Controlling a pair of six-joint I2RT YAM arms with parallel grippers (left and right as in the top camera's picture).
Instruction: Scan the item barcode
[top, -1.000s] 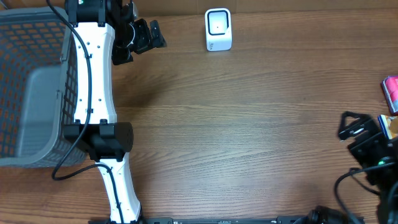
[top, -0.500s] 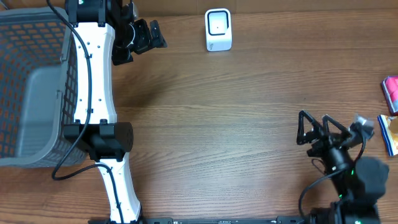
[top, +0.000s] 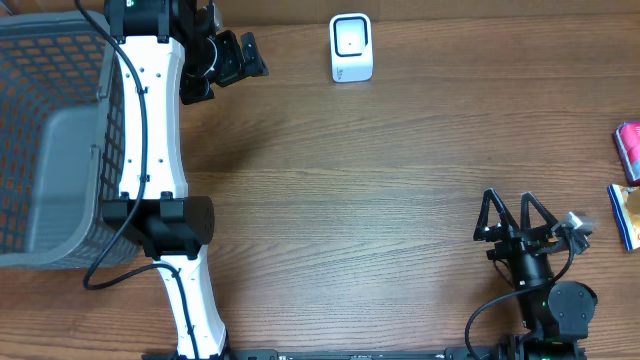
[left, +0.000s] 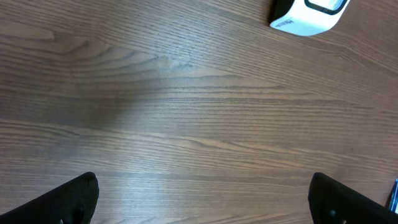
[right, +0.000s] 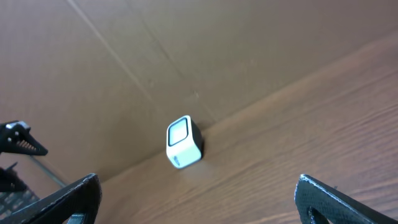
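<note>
At the far left a grey mesh basket sits on the wooden surface, with the white left arm stretched along its right side. The left fingers are spread wide at the far edge, holding nothing, and have not moved over the last second. Just to their right stands the white scanner, its dark window facing the near side and its long axis upright. In the left wrist view only the scanner's corner shows at the top right, well ahead of the two finger tips. In the right wrist view the scanner stands far off, centred between the spread tips. Further right, the right fingers are wide apart and empty, pointing toward the far side. A second ago they were at the right edge, over the near packet, and they have since swung inward to the left. At the right edge lie a pink packet and, nearer, a blue packet. Both are cut by the frame, the blue one's visible edge running roughly near to far with a slight tilt. Both lie to the right of the right fingers and apart from them, and neither has moved.
</note>
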